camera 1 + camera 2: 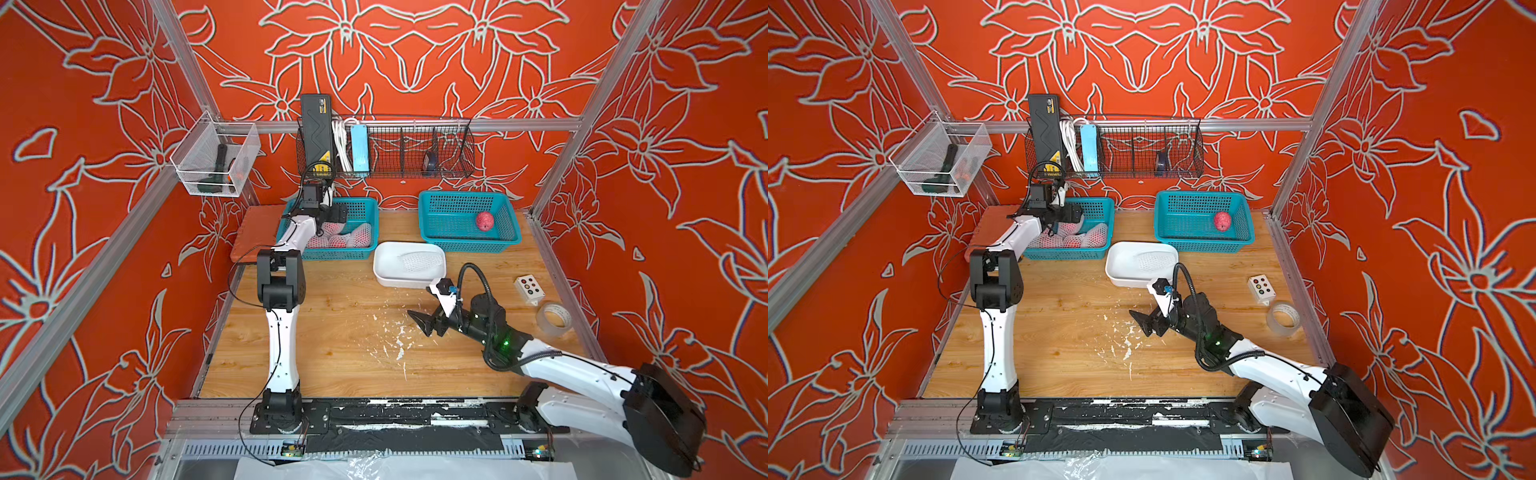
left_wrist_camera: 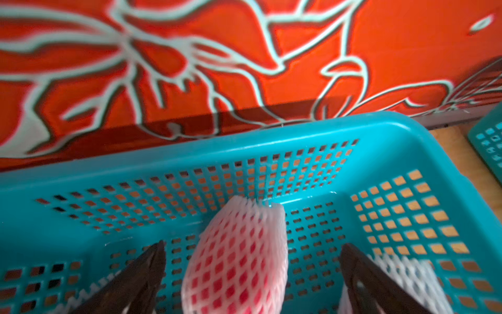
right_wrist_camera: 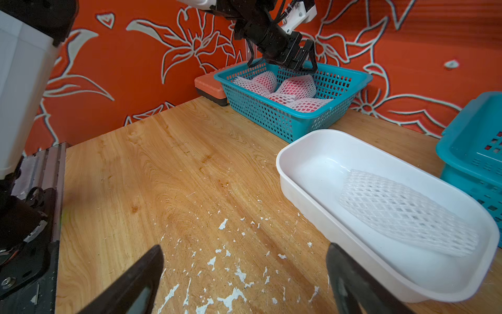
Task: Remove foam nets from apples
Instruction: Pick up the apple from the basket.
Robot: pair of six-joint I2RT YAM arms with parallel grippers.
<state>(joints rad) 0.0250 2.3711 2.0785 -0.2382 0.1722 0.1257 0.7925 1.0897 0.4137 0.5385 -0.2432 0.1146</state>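
1. Left gripper (image 2: 252, 246) hangs inside the left teal basket (image 2: 271, 130) with its jaws spread wide. They straddle one netted apple (image 2: 239, 255) without clamping it, which looks like the set-up for a pick.
2. Right gripper (image 3: 244, 248) is also spread and empty, low over the wooden table (image 3: 163, 163) where its surface has chipped white. It sits near the white tub (image 3: 298, 187), probably parked there to take hold of a net once an apple is brought over.
3. The layout reads as a sorting line. One stripped foam net (image 3: 402, 214) lies flat in the tub, and one bare apple (image 1: 484, 220) sits in the right teal basket (image 1: 469, 247). The wrapped apples (image 3: 296, 84) are piled in the left basket, so most of the job seems to lie ahead.
4. In both top views the left arm covers part of the left basket, so the wrapped apples cannot be counted surely.
5. The left wrist view cuts off the near end of the straddled apple, and I cannot tell whether the jaws touch its mesh. A second net (image 2: 407, 274) is half hidden behind one of them.
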